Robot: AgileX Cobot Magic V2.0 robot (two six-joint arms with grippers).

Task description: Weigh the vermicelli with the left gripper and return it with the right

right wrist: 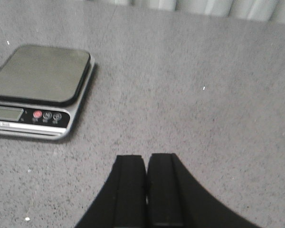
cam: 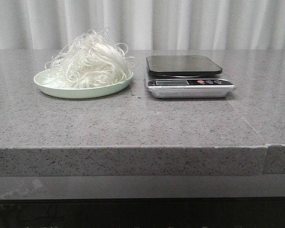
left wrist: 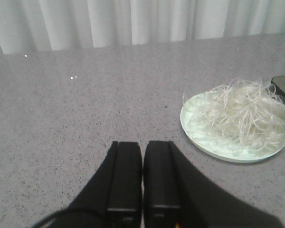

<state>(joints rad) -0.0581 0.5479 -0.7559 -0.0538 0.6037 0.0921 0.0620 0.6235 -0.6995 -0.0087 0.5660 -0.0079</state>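
Note:
The vermicelli (cam: pixel 89 61) is a fluffy white mound of thin curly strands on a pale green plate (cam: pixel 52 84) at the table's back left. It also shows in the left wrist view (left wrist: pixel 242 116) on its plate (left wrist: pixel 192 133). A kitchen scale (cam: pixel 185 75) with a dark platform stands just right of the plate; its platform is bare. It also shows in the right wrist view (right wrist: pixel 38 90). My left gripper (left wrist: pixel 143 142) is shut and empty, over bare table short of the plate. My right gripper (right wrist: pixel 147 156) is shut and empty, over bare table beside the scale. Neither gripper shows in the front view.
The grey speckled table (cam: pixel 142 123) has its front edge (cam: pixel 133 148) near me. A pale curtain (cam: pixel 180 23) hangs behind the table.

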